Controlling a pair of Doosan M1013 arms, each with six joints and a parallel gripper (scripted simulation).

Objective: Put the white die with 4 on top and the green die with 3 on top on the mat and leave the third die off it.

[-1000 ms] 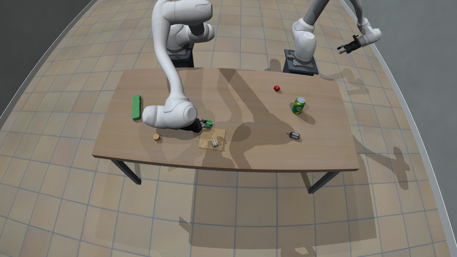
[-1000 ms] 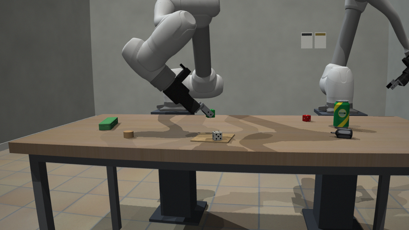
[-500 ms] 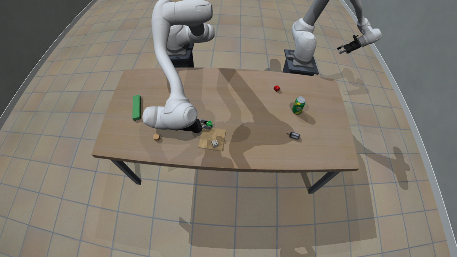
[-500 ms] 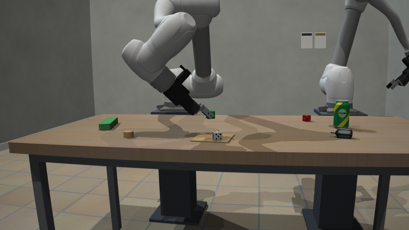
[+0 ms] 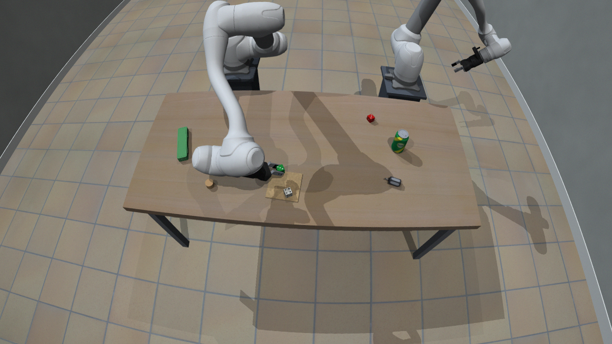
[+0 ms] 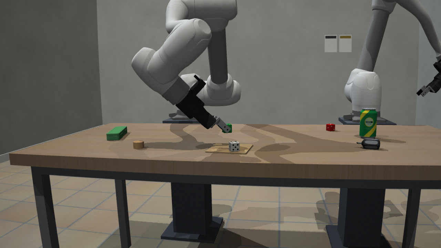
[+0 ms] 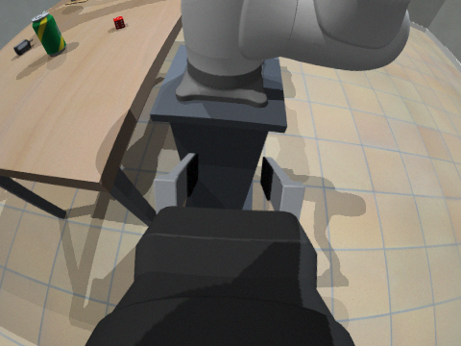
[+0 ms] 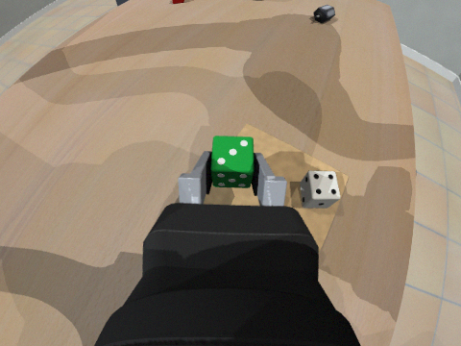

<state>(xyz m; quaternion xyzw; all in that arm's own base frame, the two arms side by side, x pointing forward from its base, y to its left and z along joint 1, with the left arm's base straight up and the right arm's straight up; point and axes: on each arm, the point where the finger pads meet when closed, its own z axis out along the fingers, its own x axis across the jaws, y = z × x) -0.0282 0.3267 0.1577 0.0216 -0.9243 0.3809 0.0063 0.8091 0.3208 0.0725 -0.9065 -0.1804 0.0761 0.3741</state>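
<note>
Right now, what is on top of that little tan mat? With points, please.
The white die point(image 5: 288, 192) point(image 6: 234, 146) point(image 8: 320, 187) sits on the mat point(image 5: 276, 191) point(image 6: 215, 149) point(image 8: 283, 165), four up. What its underside covers can't be seen.

Both arms wearing glossy white-grey housings, smooth rounded tubes, thin seam lines at joints. Right claw showing matte black body, stubby black bracket, light-grey fingers, dark inner pads, small dark holes on finger side, centre of exterior frame. Left claw matching. Both bases sporting grey flared feet.
</note>
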